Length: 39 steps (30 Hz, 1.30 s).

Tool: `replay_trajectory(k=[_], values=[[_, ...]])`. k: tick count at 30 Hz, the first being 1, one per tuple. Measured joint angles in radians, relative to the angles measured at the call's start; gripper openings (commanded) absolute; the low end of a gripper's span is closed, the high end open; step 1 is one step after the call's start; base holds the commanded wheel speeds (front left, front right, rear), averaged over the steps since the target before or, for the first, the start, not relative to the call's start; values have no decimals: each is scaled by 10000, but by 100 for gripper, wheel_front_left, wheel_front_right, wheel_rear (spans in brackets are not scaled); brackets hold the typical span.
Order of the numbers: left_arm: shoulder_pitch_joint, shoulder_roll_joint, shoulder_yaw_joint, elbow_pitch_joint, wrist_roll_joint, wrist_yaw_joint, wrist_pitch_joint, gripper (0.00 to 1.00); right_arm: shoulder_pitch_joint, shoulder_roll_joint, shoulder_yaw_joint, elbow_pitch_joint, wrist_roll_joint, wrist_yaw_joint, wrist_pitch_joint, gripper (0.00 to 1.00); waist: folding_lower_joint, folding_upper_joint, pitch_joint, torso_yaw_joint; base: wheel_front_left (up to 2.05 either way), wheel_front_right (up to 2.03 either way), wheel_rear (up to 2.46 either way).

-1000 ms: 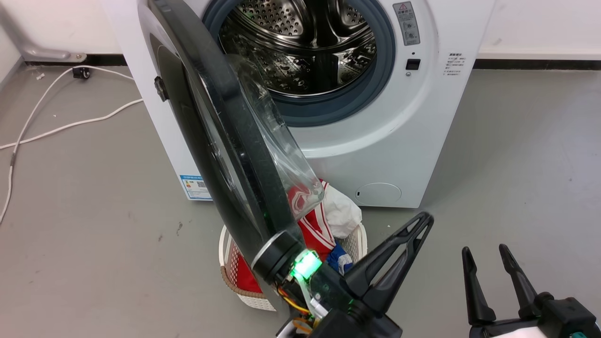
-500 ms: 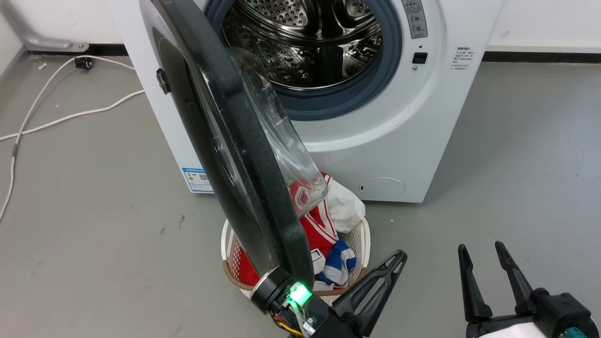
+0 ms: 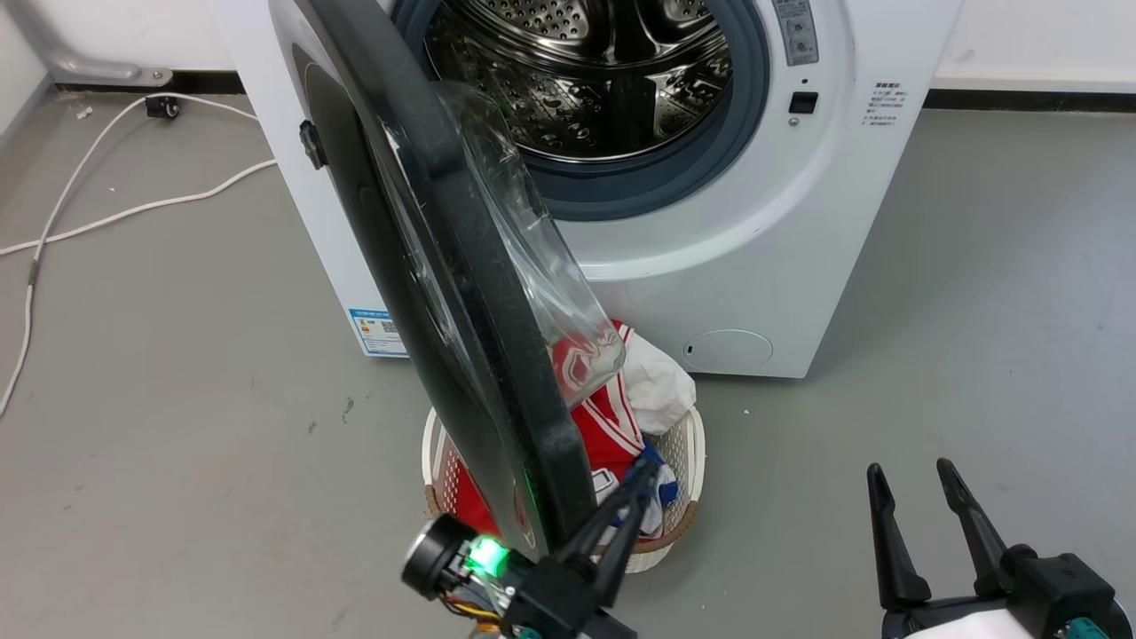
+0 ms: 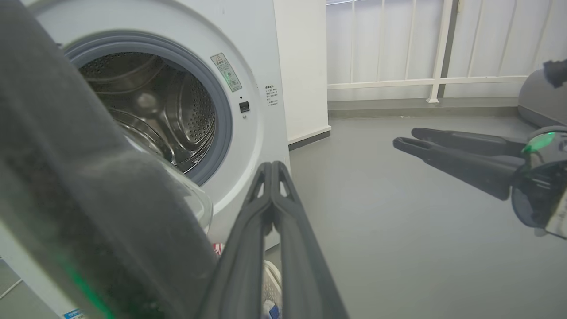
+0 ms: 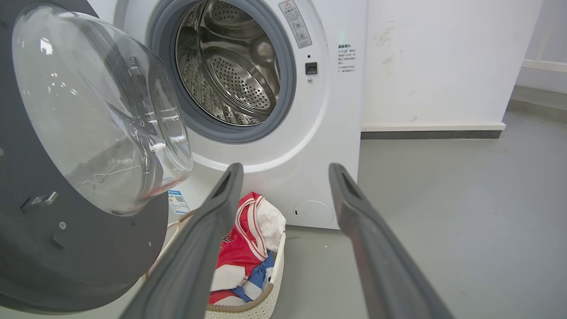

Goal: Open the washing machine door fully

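The door (image 3: 461,293) stands swung out from the machine (image 3: 754,248), hinged at its left front. From the head it is seen nearly edge-on, its glass bulge facing the drum (image 3: 586,80). The tops of both door and machine are cut off by the frame.

The left gripper (image 3: 646,469) has its fingers pressed together on nothing and lies just beside the door's lower free rim. Whether it touches the rim cannot be made out, and in the left wrist view the door is a dark blur. The right gripper (image 3: 910,470) hangs well apart to the right, fingers spread wide and empty.

On the floor (image 3: 177,399) at the machine's front stands a basket (image 3: 683,444) of clothes (image 3: 612,426), its left half hidden behind the door.
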State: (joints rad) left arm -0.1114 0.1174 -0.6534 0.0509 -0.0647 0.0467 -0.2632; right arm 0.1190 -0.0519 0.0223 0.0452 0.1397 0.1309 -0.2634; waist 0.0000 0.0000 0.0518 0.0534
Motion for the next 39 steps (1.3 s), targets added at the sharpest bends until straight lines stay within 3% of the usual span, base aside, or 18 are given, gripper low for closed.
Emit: replay_trajectory(k=[14,28,39], values=[[199,127,769,69,-23,2,-38,0,37,0,19,113,21,0,0,100,0,0,-35,398,0,0,0],[774,435,1475,-111,-105,63,-52,0,156,4,46,186,105,0,0,100,0,0,-89,1604,0,0,0],[1218,677,2826,-178,-456,510,-27,0,126,4,-19,199,90,0,2,100,0,0,136,2251,0,0,0]])
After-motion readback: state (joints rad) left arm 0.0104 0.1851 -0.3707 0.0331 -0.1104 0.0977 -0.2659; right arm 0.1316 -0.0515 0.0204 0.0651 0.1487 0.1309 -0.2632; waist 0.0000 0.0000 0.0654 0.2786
